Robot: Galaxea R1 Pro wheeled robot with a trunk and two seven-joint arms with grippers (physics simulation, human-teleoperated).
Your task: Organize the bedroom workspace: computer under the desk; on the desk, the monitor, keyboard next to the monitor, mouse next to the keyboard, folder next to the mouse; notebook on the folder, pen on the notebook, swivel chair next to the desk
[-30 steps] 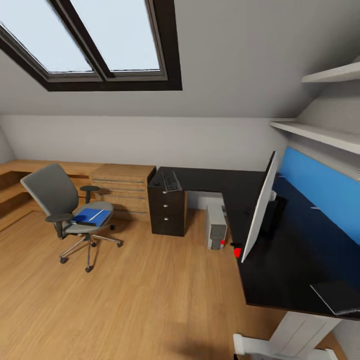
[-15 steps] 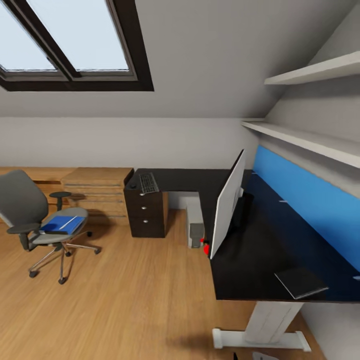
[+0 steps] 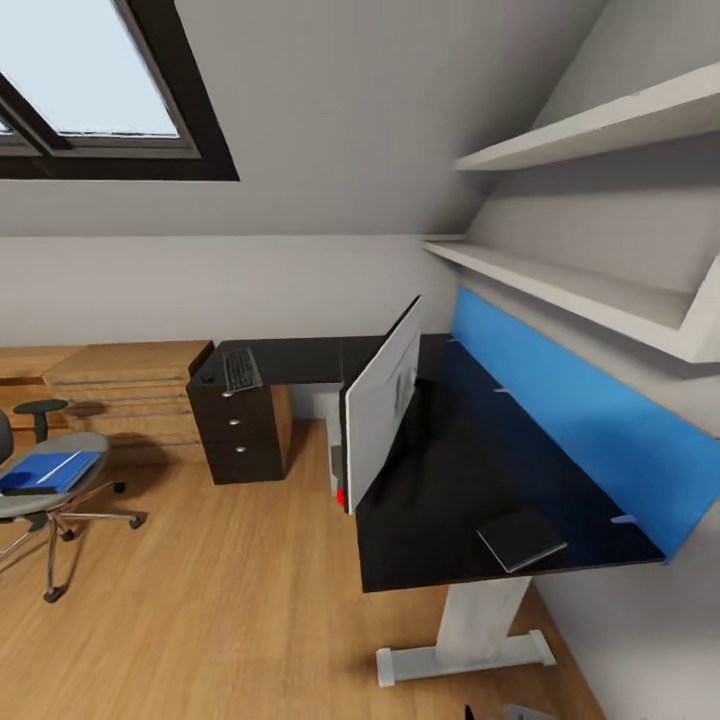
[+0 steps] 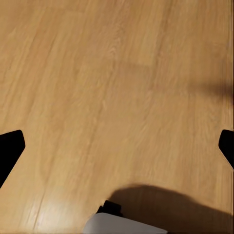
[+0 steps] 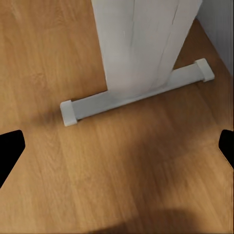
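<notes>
The robot is on its way across the bedroom, facing the counter [image 3: 440, 500]; no object is in hand, so the task looks barely begun. The monitor [image 3: 382, 412] stands on the counter, edge-on to the head view, with the computer [image 3: 337, 470] partly hidden behind it below the top. The keyboard [image 3: 241, 369] lies on the far wing, well apart from the monitor; the notebook [image 3: 521, 539] rests near the front edge. The folder [image 3: 48, 470] lies on the chair [image 3: 45, 490], well apart from the counter.

Both wrist views look down at the floor [image 4: 117, 97], the right one at the counter's white leg [image 5: 141, 48]. The left gripper [image 4: 117, 151] and right gripper [image 5: 117, 151] are spread wide and hold nothing.

Next the keyboard likely wants fetching; that calls for rolling toward the far wing, minding the drawers [image 3: 238, 430]
</notes>
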